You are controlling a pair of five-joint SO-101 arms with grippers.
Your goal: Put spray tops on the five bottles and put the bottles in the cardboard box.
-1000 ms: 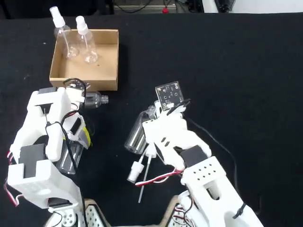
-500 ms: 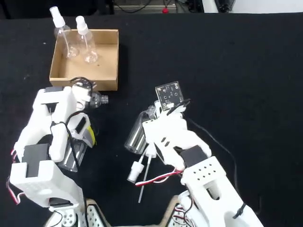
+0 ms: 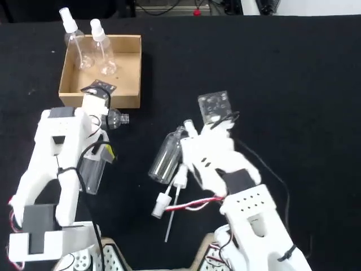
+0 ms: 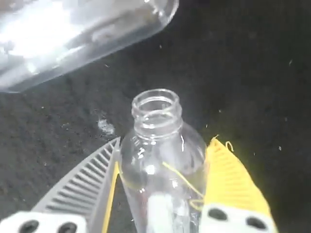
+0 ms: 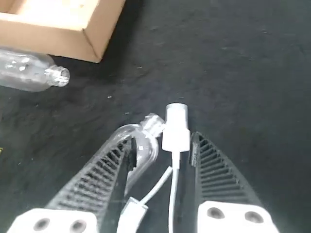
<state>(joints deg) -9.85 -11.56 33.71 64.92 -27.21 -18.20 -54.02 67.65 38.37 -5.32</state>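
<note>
While your left hand point(image 4: 165, 141) is clamped on an open bottle point(image 4: 156, 114), your right hand point(image 5: 163, 138) pinches a spray top point(image 5: 176, 128) beside the neck of a second bottle point(image 3: 165, 157) lying mid-table point(image 3: 282, 84). A third bottle point(image 3: 89, 172) lies just at 6 o'clock of the box, with its neck pointing to 3 o'clock. A loose top point(image 3: 162, 204) sits at 6 o'clock of the second bottle, and two capped bottles point(image 3: 105, 56) stand in the box's 11 o'clock corner.

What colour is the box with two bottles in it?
Light brown. The cardboard box shows best in the high view.
</note>
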